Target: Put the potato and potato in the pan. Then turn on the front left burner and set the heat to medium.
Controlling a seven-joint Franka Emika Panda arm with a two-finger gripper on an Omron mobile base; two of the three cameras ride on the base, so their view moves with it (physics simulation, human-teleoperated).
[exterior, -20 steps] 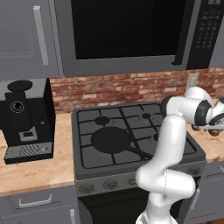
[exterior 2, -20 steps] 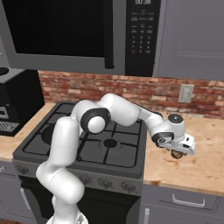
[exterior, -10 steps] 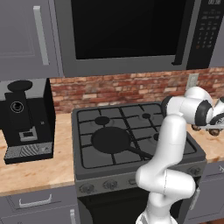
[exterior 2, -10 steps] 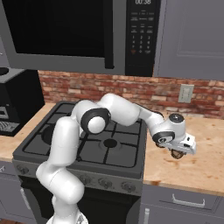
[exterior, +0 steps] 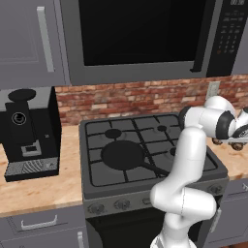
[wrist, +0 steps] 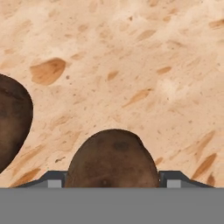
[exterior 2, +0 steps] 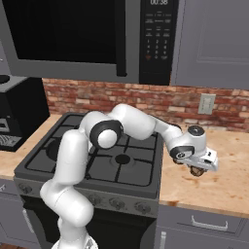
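glossy white arm [exterior 2: 78,160], dark joints

A speckled tan counter [wrist: 144,61] is seen. Two potatoes are borne on it: one [wrist: 112,159] central, another [wrist: 12,118] beside it.

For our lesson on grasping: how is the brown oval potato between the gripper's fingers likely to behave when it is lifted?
The brown oval potato looks solid, so probably stiff, not floppy. Its rounded sides suggest it could twist or slip between the two-finger gripper's flat pads. If released on the tan speckled counter, it would likely roll.
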